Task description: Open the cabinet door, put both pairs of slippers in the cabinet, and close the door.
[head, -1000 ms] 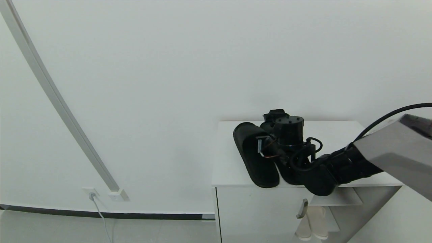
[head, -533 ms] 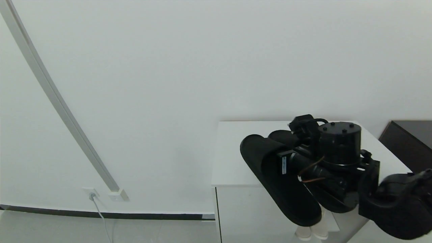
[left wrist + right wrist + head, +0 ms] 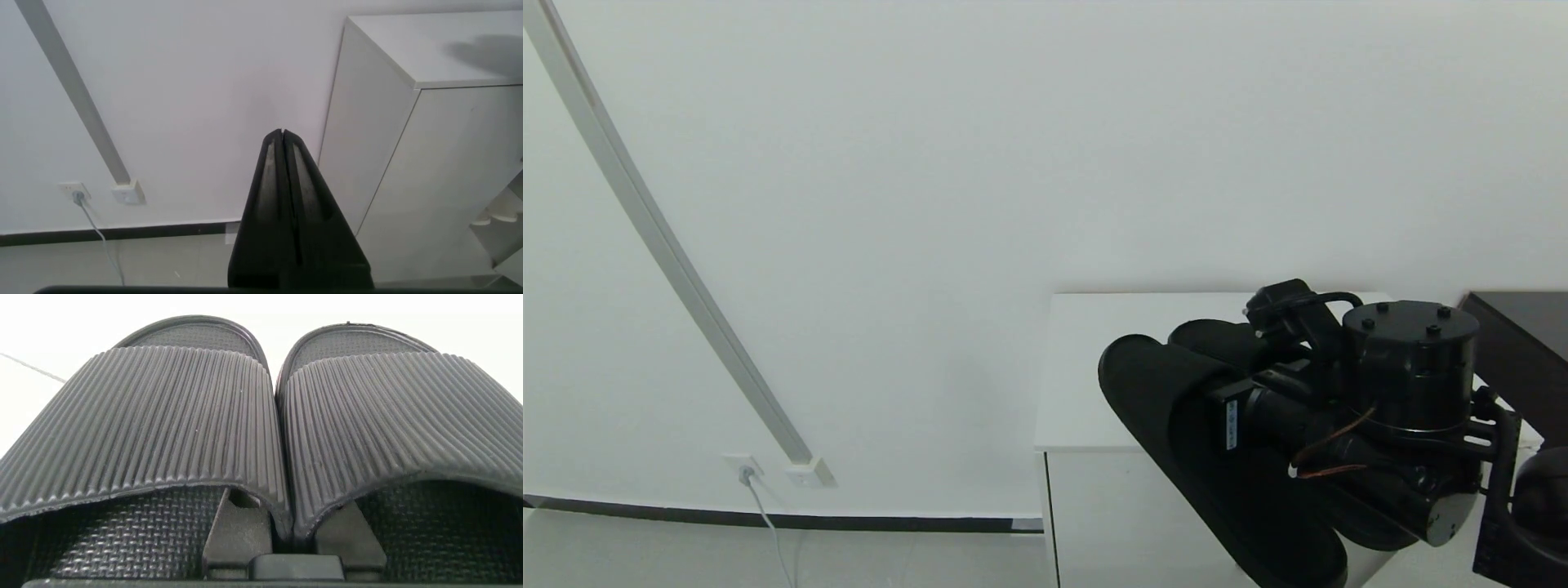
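My right end effector (image 3: 286, 539) was clamped on the black slippers (image 3: 1168, 392). It pinched the two straps where they met in the middle, so one grip could carry both shoes at once. The slippers sat side by side with their toes pointing away from me. They hung over the front edge of the white cabinet (image 3: 1078, 384) and looked lifted off its top. I think I held them clear like that so they could go down to a shelf inside. My left end effector (image 3: 283, 196) was pressed together with nothing in it, held up in front and to the left of the cabinet, out of the way.
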`<state>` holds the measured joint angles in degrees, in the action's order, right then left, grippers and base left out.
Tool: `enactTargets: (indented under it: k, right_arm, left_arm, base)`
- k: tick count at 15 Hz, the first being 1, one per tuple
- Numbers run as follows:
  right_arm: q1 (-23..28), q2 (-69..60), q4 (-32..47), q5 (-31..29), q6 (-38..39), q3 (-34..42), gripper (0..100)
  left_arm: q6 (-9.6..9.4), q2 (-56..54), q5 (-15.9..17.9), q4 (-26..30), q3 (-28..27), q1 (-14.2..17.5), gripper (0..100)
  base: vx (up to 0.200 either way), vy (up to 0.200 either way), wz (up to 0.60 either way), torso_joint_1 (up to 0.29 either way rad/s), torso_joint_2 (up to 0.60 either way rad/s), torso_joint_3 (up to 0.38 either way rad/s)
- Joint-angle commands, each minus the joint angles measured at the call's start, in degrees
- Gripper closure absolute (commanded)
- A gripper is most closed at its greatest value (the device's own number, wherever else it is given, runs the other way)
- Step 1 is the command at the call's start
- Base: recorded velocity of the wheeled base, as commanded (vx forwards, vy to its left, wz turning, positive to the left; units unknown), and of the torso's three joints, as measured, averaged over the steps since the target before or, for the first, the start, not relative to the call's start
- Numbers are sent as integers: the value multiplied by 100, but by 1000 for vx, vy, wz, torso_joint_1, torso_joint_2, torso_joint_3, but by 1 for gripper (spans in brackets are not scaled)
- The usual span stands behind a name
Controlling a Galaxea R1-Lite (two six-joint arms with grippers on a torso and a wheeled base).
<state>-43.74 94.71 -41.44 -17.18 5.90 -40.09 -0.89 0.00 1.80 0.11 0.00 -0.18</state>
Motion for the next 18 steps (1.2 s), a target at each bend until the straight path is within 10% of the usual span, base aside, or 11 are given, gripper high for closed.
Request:
enactTargets:
  k: [1,11,18]
  right_arm:
    - [-12,4,4,-14,-1,2,100]
    - [-56,13,13,-31,-10,28,100]
    - [-100,65,-14,-49,-28,81,100]
  left_arm:
    - [1,9,-5,-2,0,1,100]
    - [10,9,-5,-2,0,1,100]
    - [10,9,4,-2,0,1,100]
  base:
    - [0,0,0,0,0,0]
    - [-200,0,0,2,5,3]
    - [0,0,0,0,0,0]
